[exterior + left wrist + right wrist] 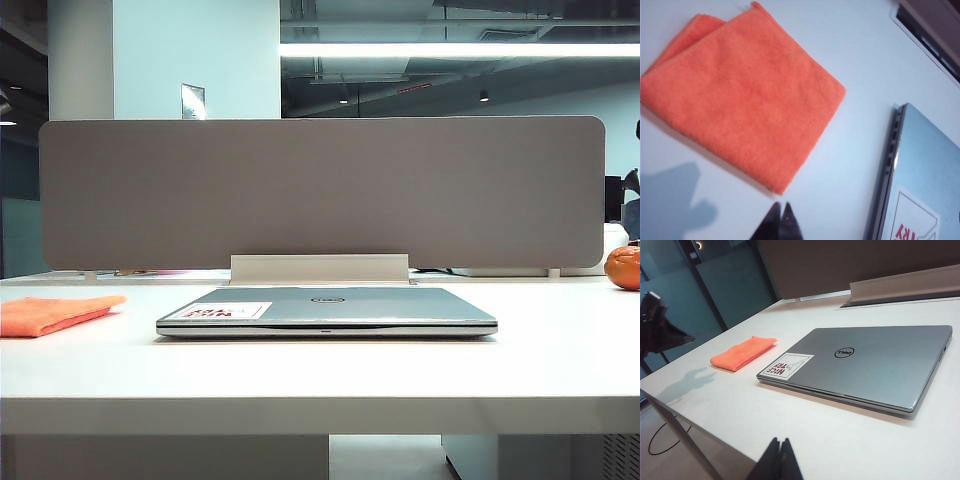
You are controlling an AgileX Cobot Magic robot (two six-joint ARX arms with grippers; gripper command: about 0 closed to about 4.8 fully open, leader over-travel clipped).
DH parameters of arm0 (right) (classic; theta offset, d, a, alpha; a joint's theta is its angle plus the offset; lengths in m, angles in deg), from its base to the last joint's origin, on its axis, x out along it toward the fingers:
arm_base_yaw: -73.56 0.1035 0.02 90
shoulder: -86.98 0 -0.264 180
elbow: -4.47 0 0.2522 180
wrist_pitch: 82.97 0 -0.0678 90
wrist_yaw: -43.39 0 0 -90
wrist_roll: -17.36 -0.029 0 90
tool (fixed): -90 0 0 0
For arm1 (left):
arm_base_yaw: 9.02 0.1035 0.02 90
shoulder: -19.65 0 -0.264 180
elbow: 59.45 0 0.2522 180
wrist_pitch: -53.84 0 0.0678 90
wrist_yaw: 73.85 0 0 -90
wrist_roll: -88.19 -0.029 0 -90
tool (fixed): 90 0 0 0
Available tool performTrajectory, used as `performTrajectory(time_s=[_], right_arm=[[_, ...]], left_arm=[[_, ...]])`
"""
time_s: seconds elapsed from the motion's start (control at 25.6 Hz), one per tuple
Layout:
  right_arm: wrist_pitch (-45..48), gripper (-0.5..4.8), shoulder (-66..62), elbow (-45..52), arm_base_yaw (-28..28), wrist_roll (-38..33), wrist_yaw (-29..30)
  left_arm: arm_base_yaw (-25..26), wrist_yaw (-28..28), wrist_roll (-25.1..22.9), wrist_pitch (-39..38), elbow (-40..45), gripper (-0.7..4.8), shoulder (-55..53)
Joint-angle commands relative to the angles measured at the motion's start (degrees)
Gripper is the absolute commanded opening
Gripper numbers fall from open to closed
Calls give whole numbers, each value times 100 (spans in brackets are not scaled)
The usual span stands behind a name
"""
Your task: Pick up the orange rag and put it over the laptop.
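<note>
Rag, the orange rag (pixel 55 313), lies folded flat on the white surface (pixel 320 375), a little apart from the left edge of the closed silver laptop (pixel 330 308). The left tool (pixel 779 206) hangs above the surface near the rag's corner, tips pressed together, holding nothing. The right tool (pixel 779 442) hangs well above the near edge, apparently closed too, empty. An orange ball (pixel 624 267) rests far right.
</note>
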Motion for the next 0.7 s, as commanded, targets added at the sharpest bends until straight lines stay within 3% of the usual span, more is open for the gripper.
performTrajectory(time_s=[0.04, 0.23, 0.43, 0.55, 0.7], right_arm=[[52, -5, 13, 20, -2, -20, 20], [55, -5, 13, 20, -4, -20, 17], [35, -5, 13, 20, -4, -17, 15], [-7, -5, 13, 20, -4, -17, 15], [-7, -5, 13, 20, -4, -17, 15]], left_arm=[[15, 22, 57, 96, -328, -6, -398], [269, 302, 155, 116, -894, 8, -1222], [682, 339, 337, 109, -1064, 159, -1545], [1062, 428, 293, 87, -1073, 161, -1648], [1473, 428, -142, 39, -1073, 161, -1794]])
